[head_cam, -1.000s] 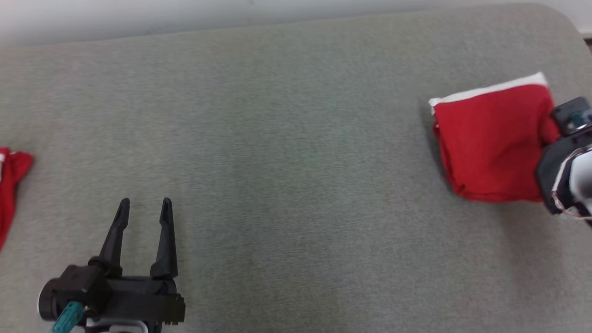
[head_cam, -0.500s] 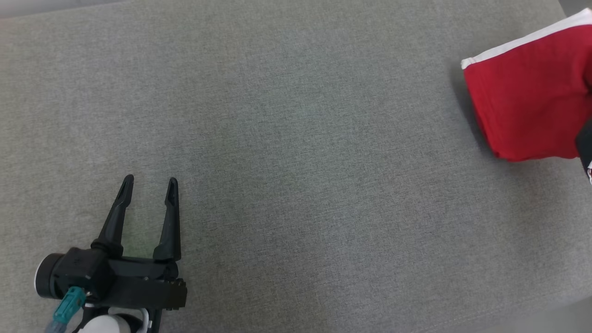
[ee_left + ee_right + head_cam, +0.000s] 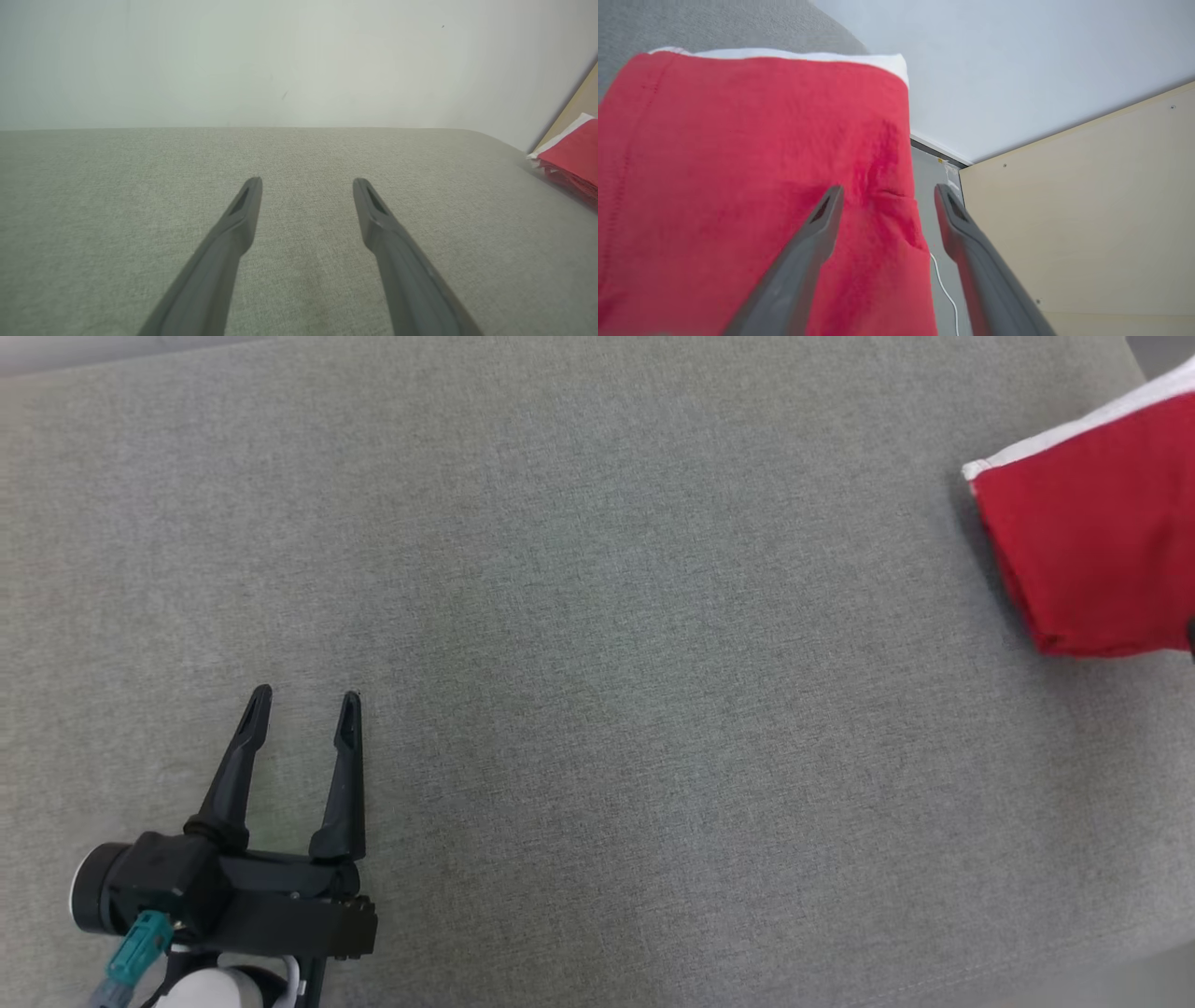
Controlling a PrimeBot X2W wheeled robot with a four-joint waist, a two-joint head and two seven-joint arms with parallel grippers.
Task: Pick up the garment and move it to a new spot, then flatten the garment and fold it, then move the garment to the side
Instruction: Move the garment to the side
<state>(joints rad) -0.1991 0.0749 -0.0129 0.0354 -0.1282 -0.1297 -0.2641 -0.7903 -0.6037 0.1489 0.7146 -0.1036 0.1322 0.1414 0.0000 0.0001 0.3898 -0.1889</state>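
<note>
The garment [image 3: 1092, 541] is red with a white band. It lies folded at the right end of the grey table, partly cut off by the head view's right edge. In the right wrist view my right gripper [image 3: 888, 188] is open, its fingers spread over the garment's [image 3: 738, 163] near right edge with nothing pinched between them. My left gripper [image 3: 305, 693] is open and empty at the lower left, far from the garment. The left wrist view has those fingers [image 3: 307, 181] over bare table, with the garment [image 3: 572, 156] far off to the right.
The grey fabric table top [image 3: 597, 616] stretches wide between the two grippers. Past its right edge are a beige panel [image 3: 1087, 210], grey floor and a thin white cable [image 3: 945, 291]. A white wall [image 3: 280, 60] runs behind the table.
The head camera has shifted, so the garment now sits further right in the picture. The right gripper has come open at the garment's edge, and its dark body has slipped out past the right edge.
</note>
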